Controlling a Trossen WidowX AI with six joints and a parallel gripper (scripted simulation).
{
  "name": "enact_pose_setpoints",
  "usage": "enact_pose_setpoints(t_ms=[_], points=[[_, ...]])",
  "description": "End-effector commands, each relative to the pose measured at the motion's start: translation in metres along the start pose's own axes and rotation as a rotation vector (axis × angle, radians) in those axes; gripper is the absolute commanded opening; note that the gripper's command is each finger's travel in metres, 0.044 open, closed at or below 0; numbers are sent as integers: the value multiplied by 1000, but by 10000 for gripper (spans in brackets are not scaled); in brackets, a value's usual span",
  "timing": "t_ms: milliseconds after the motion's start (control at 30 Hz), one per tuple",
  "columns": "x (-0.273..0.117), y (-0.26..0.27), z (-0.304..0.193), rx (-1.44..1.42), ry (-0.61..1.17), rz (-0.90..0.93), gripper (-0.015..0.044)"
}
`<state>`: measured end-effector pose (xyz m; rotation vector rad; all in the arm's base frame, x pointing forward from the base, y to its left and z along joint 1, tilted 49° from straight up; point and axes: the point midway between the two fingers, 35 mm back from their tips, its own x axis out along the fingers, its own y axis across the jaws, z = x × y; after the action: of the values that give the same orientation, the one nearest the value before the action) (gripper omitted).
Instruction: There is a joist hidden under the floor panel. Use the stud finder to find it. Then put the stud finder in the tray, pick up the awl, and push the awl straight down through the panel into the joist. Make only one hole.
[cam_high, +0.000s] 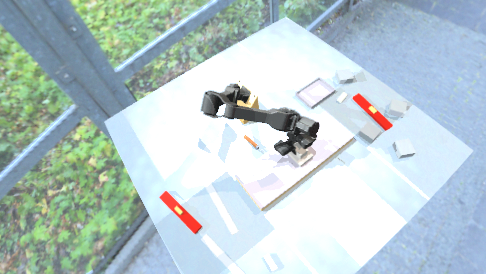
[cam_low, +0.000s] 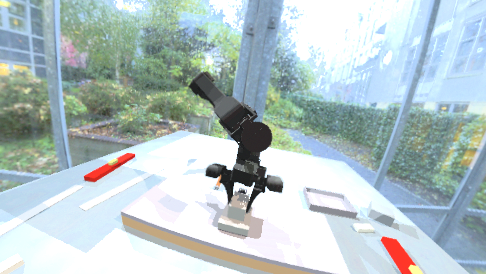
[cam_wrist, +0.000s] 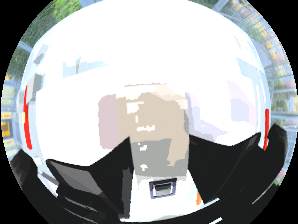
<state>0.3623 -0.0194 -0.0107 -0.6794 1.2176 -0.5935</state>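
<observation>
Spanning the bench (cam_high: 320, 220) (cam_low: 175, 145) beneath the fingers (cam_high: 292, 149) (cam_low: 241, 197), a pale floor panel (cam_high: 280, 185) (cam_low: 170, 220) shows a tan edge. The partly open fingers grip the stud finder (cam_high: 301, 157) (cam_low: 234, 225) (cam_wrist: 155, 117), upright directly below them: blocky, pale grey, broad-footed. It looks light and stiff, best held by its narrow upper body. Smallest, the orange-handled awl (cam_high: 251, 142) (cam_low: 217, 182) (cam_wrist: 199, 198) lies apart from them.
</observation>
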Motion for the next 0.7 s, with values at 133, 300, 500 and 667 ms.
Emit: enact_pose_setpoints(t_ms=[133, 300, 500, 667], points=[[0, -29, -1, -3, 0, -8, 0], [0, -45, -1, -4, 0, -9, 0], [0, -65, -1, -4, 1, -10, 0], [0, -81, -1, -4, 1, -10, 0]])
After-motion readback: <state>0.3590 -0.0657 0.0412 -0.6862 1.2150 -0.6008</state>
